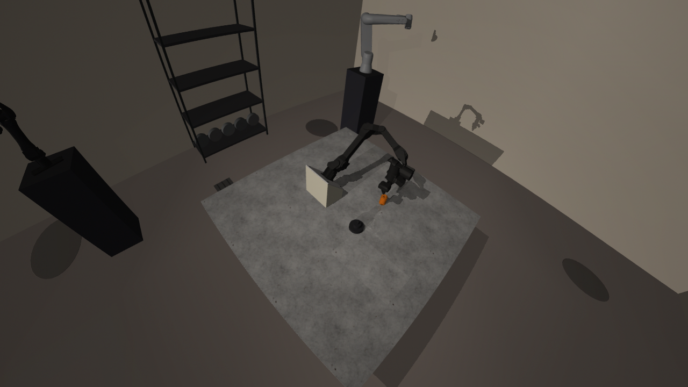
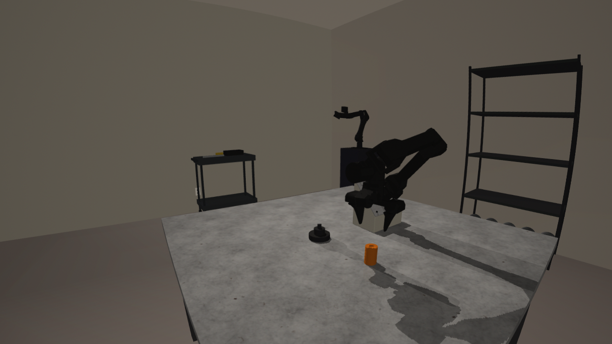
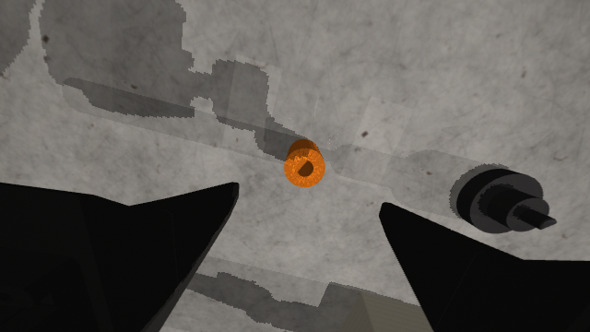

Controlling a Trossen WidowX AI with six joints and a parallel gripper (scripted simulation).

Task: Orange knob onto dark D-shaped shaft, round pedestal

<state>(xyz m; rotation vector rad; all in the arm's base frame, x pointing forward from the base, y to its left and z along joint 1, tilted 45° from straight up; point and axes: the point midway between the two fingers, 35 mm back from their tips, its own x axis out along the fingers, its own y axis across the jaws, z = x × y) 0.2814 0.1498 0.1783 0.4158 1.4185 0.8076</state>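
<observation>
The orange knob (image 1: pixel 382 199) (image 2: pixel 370 255) (image 3: pixel 304 182) stands upright on the table. Its D-shaped hole faces up, with the flat side toward the upper left in the wrist view. The round dark pedestal (image 1: pixel 356 226) (image 2: pixel 319 236) (image 3: pixel 479 213) stands a short way from the knob, on the right in the wrist view. Its thin shaft (image 2: pixel 319 225) (image 3: pixel 535 217) is bare, and I cannot make out its flat side. My gripper (image 2: pixel 373 227) (image 3: pixel 310 199) is open and empty, pointing down above the table. The knob shows beyond and between the fingertips in the wrist view, untouched.
A pale wedge-shaped block (image 1: pixel 316 186) (image 2: pixel 371 224) (image 3: pixel 384 315) stands at my arm's base on the grey table (image 1: pixel 288 240) (image 2: pixel 256 278). A dark shelf rack (image 1: pixel 211 74) (image 2: pixel 519 114), another arm on a black stand (image 1: pixel 360 98) and a cart (image 2: pixel 226 159) stand off the table.
</observation>
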